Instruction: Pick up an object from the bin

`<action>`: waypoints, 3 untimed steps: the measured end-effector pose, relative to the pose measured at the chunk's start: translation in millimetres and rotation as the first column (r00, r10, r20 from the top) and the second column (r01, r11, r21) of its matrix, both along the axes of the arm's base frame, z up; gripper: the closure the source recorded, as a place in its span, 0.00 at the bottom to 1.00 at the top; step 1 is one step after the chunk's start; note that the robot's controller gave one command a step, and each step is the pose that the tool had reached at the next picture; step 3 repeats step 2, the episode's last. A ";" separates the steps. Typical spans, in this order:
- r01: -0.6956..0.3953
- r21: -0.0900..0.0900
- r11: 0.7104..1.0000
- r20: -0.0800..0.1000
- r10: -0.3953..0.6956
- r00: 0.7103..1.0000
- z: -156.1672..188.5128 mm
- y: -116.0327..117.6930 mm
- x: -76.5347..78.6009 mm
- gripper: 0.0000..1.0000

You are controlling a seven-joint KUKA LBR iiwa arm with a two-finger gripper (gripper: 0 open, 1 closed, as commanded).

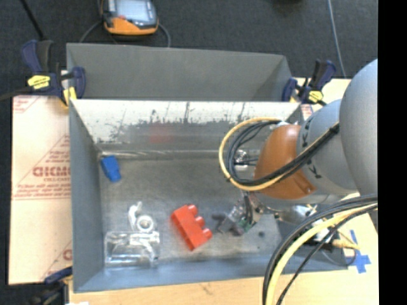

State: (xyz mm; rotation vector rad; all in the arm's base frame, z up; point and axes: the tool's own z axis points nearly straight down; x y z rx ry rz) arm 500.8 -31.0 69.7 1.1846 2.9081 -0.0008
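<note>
Camera view looks down into the grey bin [82, 189], with the arm [356, 138] reaching in from the right and its orange cover [283, 161] and looped cables hanging over the right half of the floor. The gripper [240, 220] sits low near the front right of the floor. The wrist and cables crowd it, so I cannot tell whether it is open or closed, nor whether it holds anything.

The red block [189, 226] is the nearest sizeable thing. It lies near the gripper on the view's left, apart from it, its long axis slanting from upper left to lower right. By my judgement, any grasp turns on that leftward offset and slant.

Clear plastic pieces [135, 240] lie heaped in the front left corner. The blue block [110, 168] rests alone by the left wall, well apart. A small dark bit [222, 223] sits just beside the gripper, too small to name.
</note>
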 end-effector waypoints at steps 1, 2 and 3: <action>-0.006 0.000 1.000 0.004 0.006 1.000 44.9 -1.2 1.3 1.00; -0.012 0.000 1.000 0.009 0.012 1.000 129.5 -2.2 3.8 1.00; -0.012 0.000 1.000 0.009 0.012 1.000 129.5 -2.2 3.8 1.00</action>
